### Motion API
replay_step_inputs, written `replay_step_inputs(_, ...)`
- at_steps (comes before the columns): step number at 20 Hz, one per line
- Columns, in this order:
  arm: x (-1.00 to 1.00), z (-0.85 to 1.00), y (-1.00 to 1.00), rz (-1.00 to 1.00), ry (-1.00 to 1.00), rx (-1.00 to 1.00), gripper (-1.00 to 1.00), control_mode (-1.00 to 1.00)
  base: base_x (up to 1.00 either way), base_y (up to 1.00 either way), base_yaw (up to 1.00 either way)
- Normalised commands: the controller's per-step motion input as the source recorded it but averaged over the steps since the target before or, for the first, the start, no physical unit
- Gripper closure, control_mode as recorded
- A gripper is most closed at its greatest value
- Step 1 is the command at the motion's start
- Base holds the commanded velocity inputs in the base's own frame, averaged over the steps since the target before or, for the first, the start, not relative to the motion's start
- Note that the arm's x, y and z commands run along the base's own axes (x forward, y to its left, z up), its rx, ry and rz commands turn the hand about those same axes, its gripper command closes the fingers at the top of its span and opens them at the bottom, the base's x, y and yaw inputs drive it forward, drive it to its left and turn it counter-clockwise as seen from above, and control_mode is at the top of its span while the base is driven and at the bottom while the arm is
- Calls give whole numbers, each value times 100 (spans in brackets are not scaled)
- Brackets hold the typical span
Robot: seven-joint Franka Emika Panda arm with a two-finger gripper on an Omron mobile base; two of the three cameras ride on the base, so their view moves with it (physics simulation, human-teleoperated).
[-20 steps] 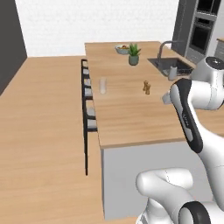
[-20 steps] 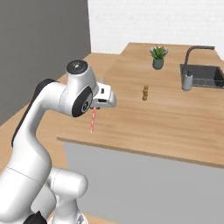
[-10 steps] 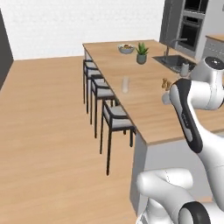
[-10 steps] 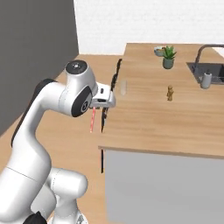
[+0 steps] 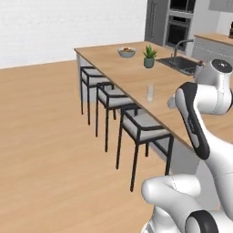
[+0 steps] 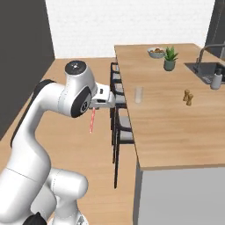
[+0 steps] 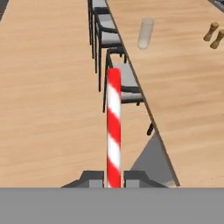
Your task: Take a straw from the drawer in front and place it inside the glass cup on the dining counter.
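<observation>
Fingers (image 7: 113, 178) are clamped tight on the straw (image 7: 113, 127); best bet is carrying it level over the counter edge (image 6: 127, 127), then lining up above the cup (image 6: 139, 94).

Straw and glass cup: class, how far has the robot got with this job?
Done: the straw is out of the drawer, clamped in the shut gripper. In hand: carrying it beside the stools, off the dining counter. Left: reach the empty glass cup and drop the straw in.

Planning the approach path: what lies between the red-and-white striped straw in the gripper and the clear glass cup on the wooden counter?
In the hand view, beyond the striped straw, grey-seated stools and bare wood countertop lie before the glass cup.
</observation>
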Motion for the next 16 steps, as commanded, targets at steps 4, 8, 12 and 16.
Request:
replay_step_inputs(4, 0, 0, 0, 0, 0, 0, 100, 100, 57, 91, -36)
replay_step_inputs(8, 0, 0, 0, 0, 0, 0, 100, 100, 64, 83, -41)
replay_step_inputs(12, 0, 0, 0, 0, 0, 0, 100, 100, 67, 77, -46)
replay_step_inputs(16, 0, 0, 0, 0, 0, 0, 100, 100, 57, 83, -48)
